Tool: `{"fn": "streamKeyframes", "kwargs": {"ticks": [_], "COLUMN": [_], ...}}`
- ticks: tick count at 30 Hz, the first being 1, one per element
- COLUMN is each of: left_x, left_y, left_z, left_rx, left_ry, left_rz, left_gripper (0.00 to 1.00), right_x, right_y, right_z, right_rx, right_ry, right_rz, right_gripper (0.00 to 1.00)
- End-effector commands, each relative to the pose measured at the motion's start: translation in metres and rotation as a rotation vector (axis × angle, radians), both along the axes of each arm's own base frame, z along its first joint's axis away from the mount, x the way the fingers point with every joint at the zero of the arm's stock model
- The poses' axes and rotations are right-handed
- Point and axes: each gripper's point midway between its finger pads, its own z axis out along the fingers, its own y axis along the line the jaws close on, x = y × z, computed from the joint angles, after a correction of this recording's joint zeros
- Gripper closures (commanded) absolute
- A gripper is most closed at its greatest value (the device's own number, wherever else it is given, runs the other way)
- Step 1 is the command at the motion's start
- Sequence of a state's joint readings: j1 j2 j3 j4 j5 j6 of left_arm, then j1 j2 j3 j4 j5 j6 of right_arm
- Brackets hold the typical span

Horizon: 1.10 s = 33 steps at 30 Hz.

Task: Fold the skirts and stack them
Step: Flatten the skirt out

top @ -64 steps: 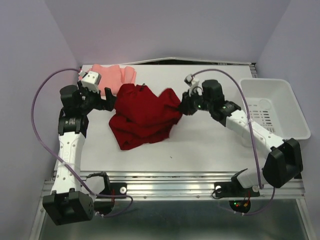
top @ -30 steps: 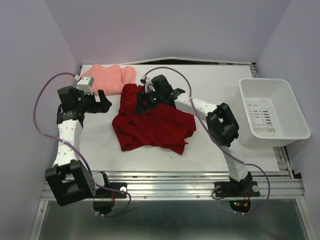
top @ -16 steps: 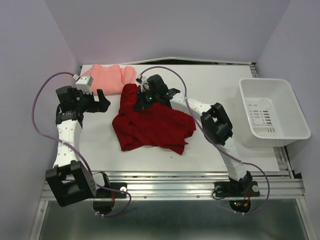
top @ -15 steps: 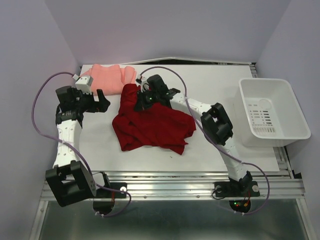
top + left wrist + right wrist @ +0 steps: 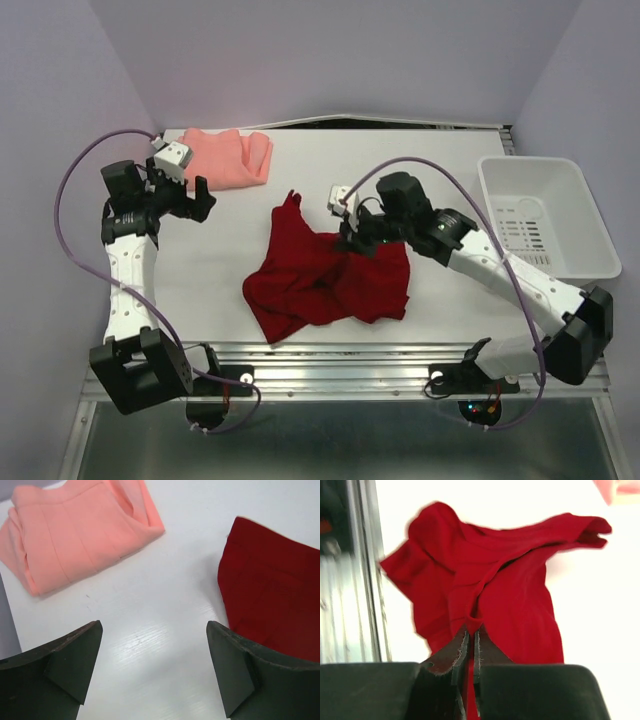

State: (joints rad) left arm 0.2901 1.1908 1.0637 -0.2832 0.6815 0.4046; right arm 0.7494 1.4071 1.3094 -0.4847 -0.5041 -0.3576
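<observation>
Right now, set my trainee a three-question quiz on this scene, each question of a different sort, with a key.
1. True or false: the left tool is shut on cloth.
2. What does the right tool grip? A: nothing. B: the deep red skirt. C: the white bin.
3. Fill in: the folded salmon-pink skirt lies at the far ____ corner of the table.

Key: 1 false, it is open over bare table. 2 B, its fingers pinch a fold of the red cloth. 3 left.
</observation>
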Motion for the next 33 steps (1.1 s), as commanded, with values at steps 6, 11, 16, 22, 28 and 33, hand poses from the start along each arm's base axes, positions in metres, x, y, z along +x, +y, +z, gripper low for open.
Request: {"fn": "streamKeyframes", "kwargs": {"ticks": [6,11,16,22,28,33], "left_x": [0.002,0.007,0.026,0.042,0.055,0.055], "left_y": [-0.041,-0.085,-0.133,-0.202,-0.276,-0.318], "left_z": [-0.033,-0.062,-0.093,-0.078,-0.072,-0.104], "left_rx": [0.163,0.193,0.124,-0.043,-0.085,-0.093], "left_ry": [-0.009,-0.049,0.087,0.130,0.143,0.223], "left_rz": [-0.332,-0.534,-0.674,-0.803,-0.900,-0.954], "left_gripper": [0.10,0.16,0.21,0.10,0.07,0.07], "right_x": [-0.053,-0.061,-0.066,-0.062,-0.063,-0.062], "right_y": [-0.122,-0.156,-0.174,-0.173,-0.181,-0.187], "right_z": [-0.162,-0.210,-0.228,-0.229,-0.232,-0.230], "right_rx": [-0.528,-0.654,-0.731,-0.723,-0.739,-0.747], "right_ry": [-0.033,-0.060,-0.067,-0.089,-0.115,-0.163], "right_rz": [0.060,0.059,0.072,0.060,0.051,0.052], "right_gripper": [0.99,0.99,0.99,0.99,0.99,0.99]}}
